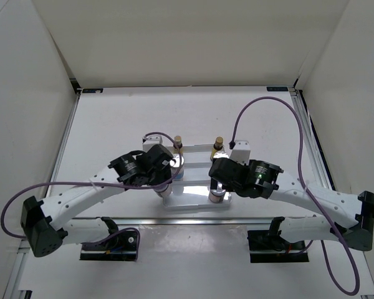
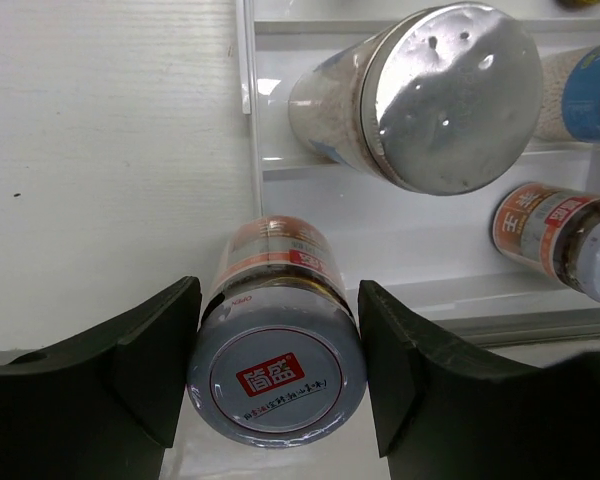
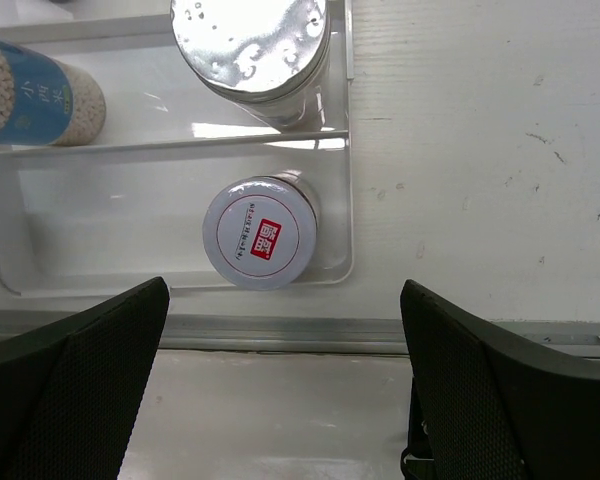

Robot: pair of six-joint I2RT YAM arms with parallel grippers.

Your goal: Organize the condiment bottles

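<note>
Condiment bottles (image 2: 450, 95) sit in the clear tray (image 2: 248, 120) on the table (image 1: 112, 124), small, rigid, probably light and slick, best pinched round the body below the lid, where the jaws of the left gripper (image 2: 277, 340) clamp one red-labelled jar (image 2: 275, 392), the jaws of the right gripper (image 3: 285, 300) spread wide

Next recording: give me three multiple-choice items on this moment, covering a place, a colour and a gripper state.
1. The white-lidded jar below the right gripper stands: A on bare table; B in the clear tray; C atop another jar.
2. The logo on the held jar in the left gripper is: A green; B blue; C red.
3. The right gripper is: A open; B shut on a jar; C shut on a cable.
B: tray walls surround it. C: a red square shows. A: fingers wide apart, nothing between.
</note>
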